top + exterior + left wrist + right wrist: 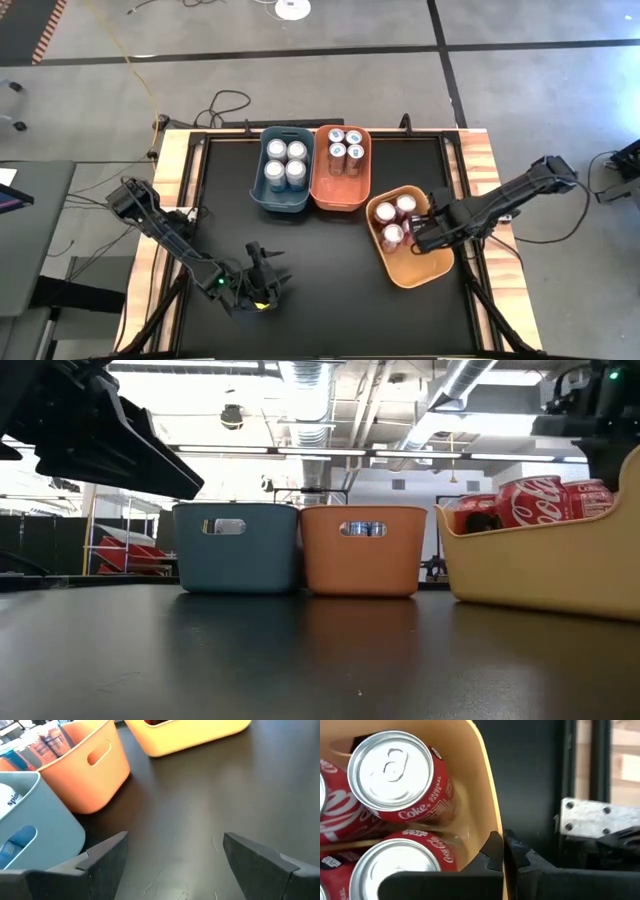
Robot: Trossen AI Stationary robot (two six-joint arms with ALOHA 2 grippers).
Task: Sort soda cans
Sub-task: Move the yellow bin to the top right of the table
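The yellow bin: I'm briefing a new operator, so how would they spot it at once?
On the black table, three bins sit toward the far edge. The yellow bin is the rightmost, angled and nearer than the other two, holding red cans. The shut right gripper pinches its wall.

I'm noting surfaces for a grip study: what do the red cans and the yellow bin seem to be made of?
Red cans: apparently thin metal, given the bright brushed silver tops with pull tabs and glossy printed red sides. Yellow bin: probably moulded plastic, with a smooth, slightly satin wall, one even colour and a rounded rim.
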